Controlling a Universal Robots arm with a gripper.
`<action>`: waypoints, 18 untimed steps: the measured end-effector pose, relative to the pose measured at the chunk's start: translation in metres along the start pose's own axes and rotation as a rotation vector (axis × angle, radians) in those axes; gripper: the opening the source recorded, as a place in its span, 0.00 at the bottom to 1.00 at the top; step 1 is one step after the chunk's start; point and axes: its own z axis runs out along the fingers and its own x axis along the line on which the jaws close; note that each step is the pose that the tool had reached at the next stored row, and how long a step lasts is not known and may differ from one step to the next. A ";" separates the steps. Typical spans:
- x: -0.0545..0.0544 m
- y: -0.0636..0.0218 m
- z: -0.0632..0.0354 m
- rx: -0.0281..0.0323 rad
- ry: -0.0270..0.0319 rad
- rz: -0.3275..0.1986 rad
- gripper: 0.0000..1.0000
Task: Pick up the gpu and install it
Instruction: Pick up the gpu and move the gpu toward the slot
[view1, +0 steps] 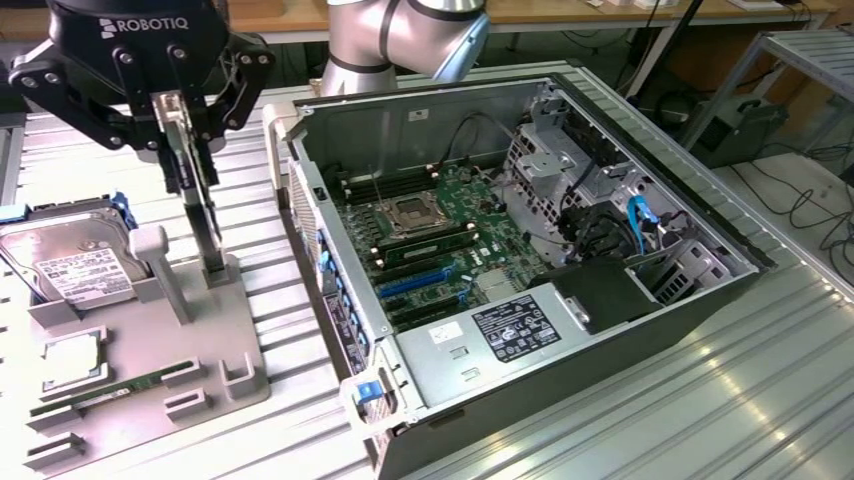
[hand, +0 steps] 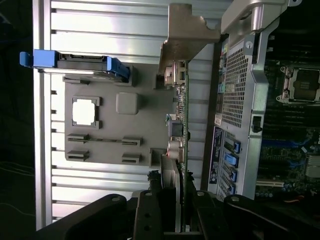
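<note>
The gpu (view1: 203, 215) stands on edge, thin and dark, with its silver end bracket (view1: 171, 125) at the far end from my gripper. It is held in the air above the grey holder plate (view1: 200, 340) on the exterior view's left. My gripper (view1: 184, 135) comes down from above, shut on the card's upper part with one finger on each side. In the wrist view the gpu (hand: 181, 125) runs away from my gripper (hand: 172, 202) as a thin green edge, ending in the bracket (hand: 185, 30). The card is clear of the slot.
The open computer case (view1: 694, 290) lies on the exterior view's right, with its motherboard (view1: 427, 230) and blue card slots (view1: 407, 285) exposed. On the holder plate are a hard drive (view1: 74, 265), a processor (view1: 67, 360) and a RAM stick (view1: 114, 390). All rest on a ribbed aluminium table (view1: 667, 420).
</note>
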 end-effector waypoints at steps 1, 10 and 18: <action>-0.002 -0.0001 0.0000 0.0001 0.0000 0.000 0.28; -0.012 -0.0002 -0.0001 0.0001 0.0001 0.000 0.28; -0.023 -0.0005 -0.0001 0.0000 0.0000 0.000 0.28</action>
